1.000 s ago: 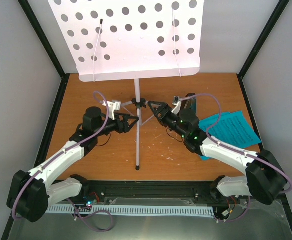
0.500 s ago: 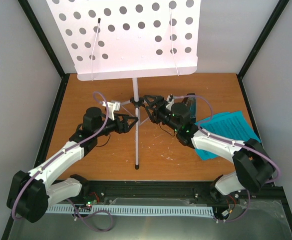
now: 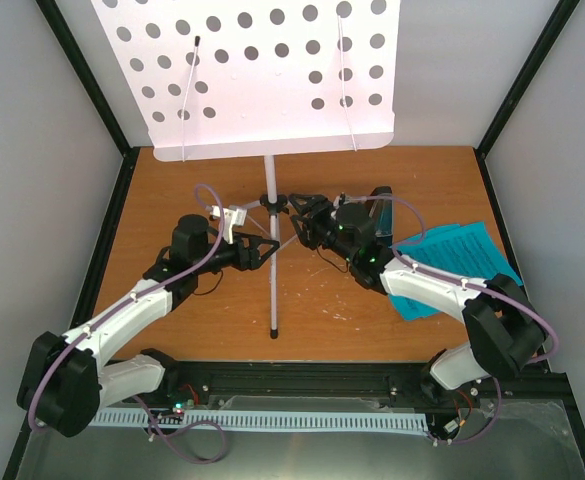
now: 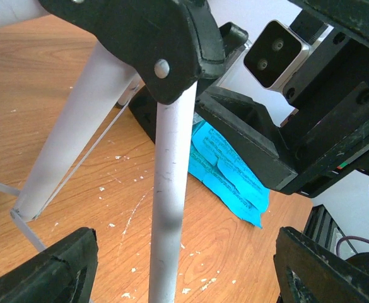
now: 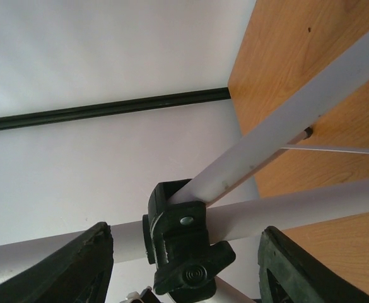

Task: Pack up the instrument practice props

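The white music stand's hole-punched desk (image 3: 262, 70) fills the back of the top view, and its tripod stands on the wooden table (image 3: 162, 190). My left gripper (image 3: 269, 247) is open astride the front leg (image 4: 168, 208), whose white tube runs between the jaws with a gap on each side (image 4: 187, 271). At the stand's black leg clamp (image 5: 184, 246), my right gripper (image 3: 294, 208) is open, one jaw on either side of the clamp and clear of it (image 5: 187, 271). Cyan sheet-music pages (image 3: 462, 260) lie flat at the right (image 4: 228, 170). The black metronome (image 3: 383, 208) is mostly hidden behind my right wrist.
White walls with black frame posts (image 3: 527, 80) close in the table on three sides. A black rail and a white cable channel (image 3: 292, 418) run along the near edge between the arm bases. Thin wire braces (image 4: 89, 158) link the tripod legs low down.
My right gripper has turned at the stand's clamp, and its jaws have narrowed a little. The left gripper has edged nearer the front leg. The desk has shifted slightly left.
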Available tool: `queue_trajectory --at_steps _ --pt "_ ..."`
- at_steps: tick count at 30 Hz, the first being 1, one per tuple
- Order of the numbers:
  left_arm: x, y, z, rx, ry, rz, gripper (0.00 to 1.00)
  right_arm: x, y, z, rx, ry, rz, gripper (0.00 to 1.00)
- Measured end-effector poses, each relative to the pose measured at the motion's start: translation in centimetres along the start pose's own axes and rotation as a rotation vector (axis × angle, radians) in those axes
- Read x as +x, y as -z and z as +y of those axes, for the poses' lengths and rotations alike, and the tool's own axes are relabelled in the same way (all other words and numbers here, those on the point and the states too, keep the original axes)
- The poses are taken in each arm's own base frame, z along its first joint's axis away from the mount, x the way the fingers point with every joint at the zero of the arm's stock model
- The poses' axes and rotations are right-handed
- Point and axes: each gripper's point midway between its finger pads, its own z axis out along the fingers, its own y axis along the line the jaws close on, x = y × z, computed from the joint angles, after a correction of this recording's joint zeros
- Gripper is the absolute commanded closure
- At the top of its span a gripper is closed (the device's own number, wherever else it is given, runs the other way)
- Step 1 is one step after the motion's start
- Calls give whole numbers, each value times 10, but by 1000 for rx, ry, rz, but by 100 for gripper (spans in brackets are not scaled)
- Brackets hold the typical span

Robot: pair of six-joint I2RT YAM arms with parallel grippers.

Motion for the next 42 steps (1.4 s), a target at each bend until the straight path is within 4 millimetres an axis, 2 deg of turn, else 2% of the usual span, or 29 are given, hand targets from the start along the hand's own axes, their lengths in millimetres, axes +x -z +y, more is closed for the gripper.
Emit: queue_trajectory --at_steps 6,12,17,27,30,33,35,38,42 --pt "1 0 0 2 -1 3 23 2 -3 6 -2 -24 11 45" --pt "2 0 0 1 -2 5 23 6 -7 2 16 -46 32 50" --pt "2 0 1 0 -4 6 23 11 -10 -4 32 -66 48 62" --pt "3 0 1 0 -4 7 24 10 -10 -4 31 -81 38 95" --pt "3 0 1 0 -4 7 24 10 -10 -3 28 -73 40 94" --pt "3 0 1 -1 -4 7 23 10 -10 -4 27 -66 38 80" --pt "3 0 2 -5 -3 6 23 9 -10 -5 25 -51 34 76" --pt "3 0 2 -8 -2 7 23 9 -9 -6 26 -37 33 77" --pt "4 1 1 -3 0 14 23 10 -9 -2 8 -12 39 86"
